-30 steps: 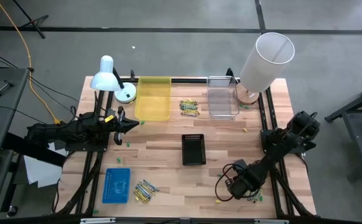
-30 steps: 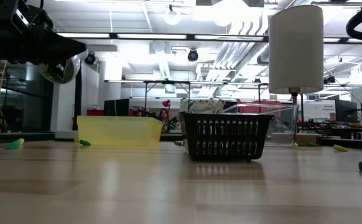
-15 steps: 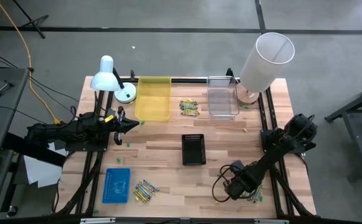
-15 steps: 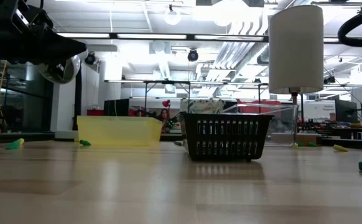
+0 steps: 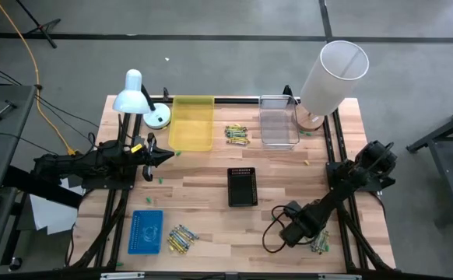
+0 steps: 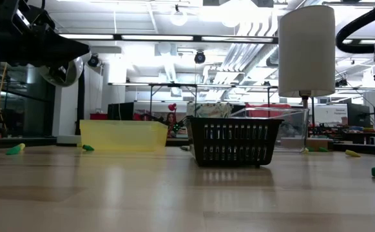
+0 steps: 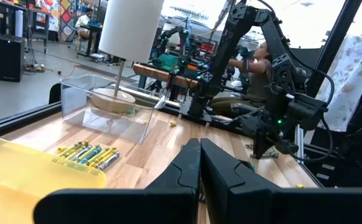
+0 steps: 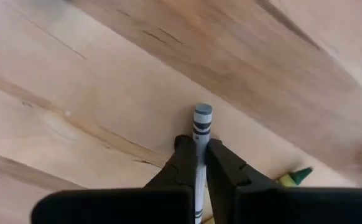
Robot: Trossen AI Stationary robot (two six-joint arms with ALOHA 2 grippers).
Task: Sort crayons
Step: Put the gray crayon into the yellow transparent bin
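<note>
On the wooden table (image 5: 211,194), the right gripper (image 8: 196,163), at five o'clock, is clamped on a grey crayon (image 8: 200,134); the left gripper (image 7: 199,163), at nine o'clock, is closed empty.

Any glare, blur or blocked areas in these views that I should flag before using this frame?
Low view: bright ceiling lights, sheen on the table, near surface soft. Left wrist view: the left tool fills the bottom, blurred; window glare behind. Right wrist view: the grey crayon in the right tool is sharp, the table around it blurred.
</note>
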